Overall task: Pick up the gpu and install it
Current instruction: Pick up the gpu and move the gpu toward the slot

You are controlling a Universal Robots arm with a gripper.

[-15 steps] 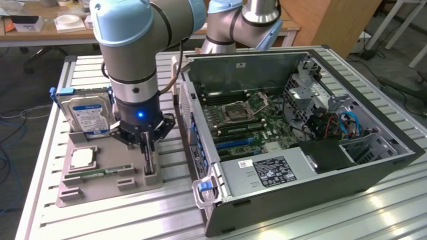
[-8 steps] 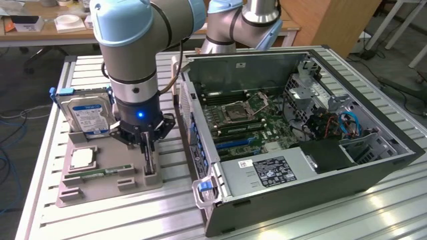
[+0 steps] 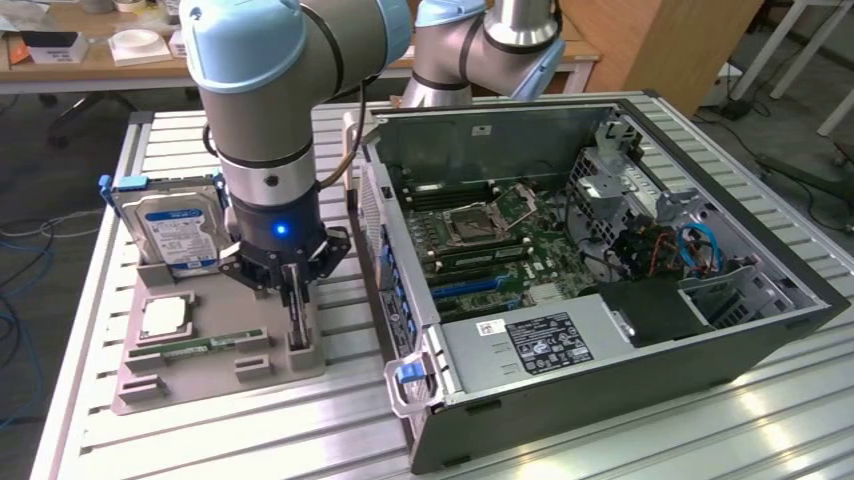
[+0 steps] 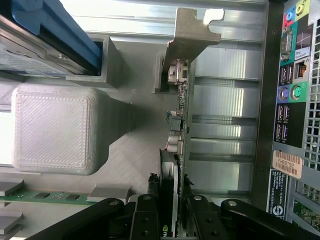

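Observation:
The gpu [image 3: 298, 328] stands on edge in a slot of the grey holder [image 3: 160, 385], at the side nearest the computer case [image 3: 747, 330]. My gripper [image 3: 291, 292] points straight down onto the card's top edge. In the wrist view the gpu [image 4: 181, 107] appears edge-on as a thin dark card, with its silver end bracket [image 4: 192, 35] at the far end. The gripper [image 4: 172, 217] straddles that edge, one black finger [image 4: 146, 216] on each face, pressed against the card. The gpu still sits in the slot.
The holder also carries a hard drive [image 3: 174, 230] with a blue label, a square chip [image 3: 164, 315] and a green memory stick [image 3: 200, 345]. The open case lies on the exterior view's right, motherboard [image 3: 494, 250] exposed. Its rear port panel [image 4: 290, 100] runs close beside the card.

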